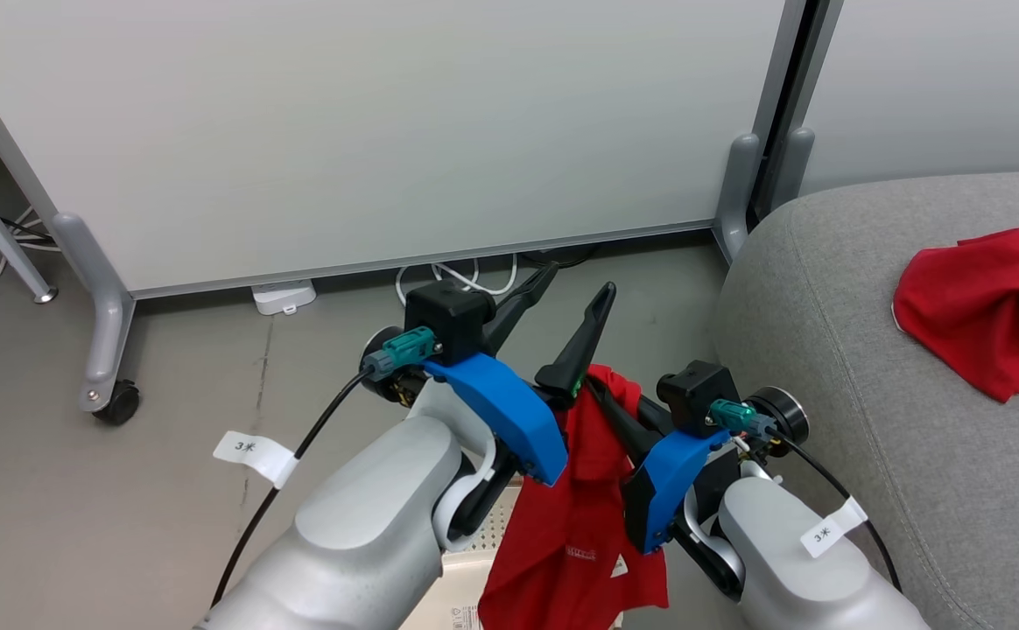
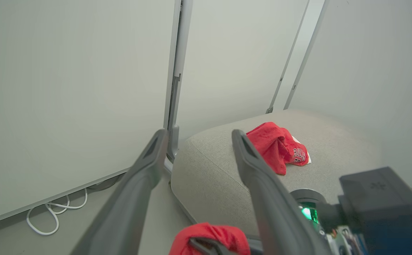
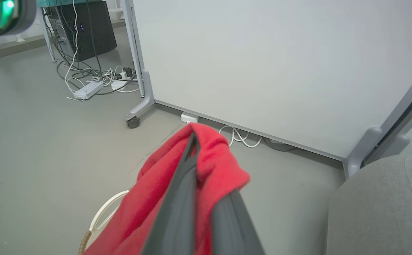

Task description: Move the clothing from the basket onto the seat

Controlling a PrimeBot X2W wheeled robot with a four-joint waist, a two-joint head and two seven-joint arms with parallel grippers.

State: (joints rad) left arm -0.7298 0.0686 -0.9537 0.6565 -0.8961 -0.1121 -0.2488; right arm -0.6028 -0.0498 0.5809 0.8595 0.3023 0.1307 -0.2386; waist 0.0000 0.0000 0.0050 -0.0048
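Observation:
My right gripper [image 1: 595, 383] is shut on one red garment [image 1: 581, 499], which hangs from its fingertips with a small white logo low on the cloth. In the right wrist view the cloth [image 3: 213, 166] is bunched over the closed fingers. Under it is the cream perforated basket [image 1: 474, 560], whose brown rim [image 3: 84, 242] also shows. My left gripper [image 1: 578, 282] stands open and empty just left of the garment, fingers [image 2: 156, 152] spread. The other red garment [image 1: 991, 297], with lettering [image 2: 298, 154], lies crumpled on the grey seat [image 1: 833, 350].
A white partition panel [image 1: 369, 131] on grey feet with a caster [image 1: 115, 402] stands close ahead. White cables [image 1: 466, 280] and a power strip [image 1: 282, 297] lie along its base. A dark computer tower [image 3: 85, 28] with tangled cords sits far left. Grey floor lies between.

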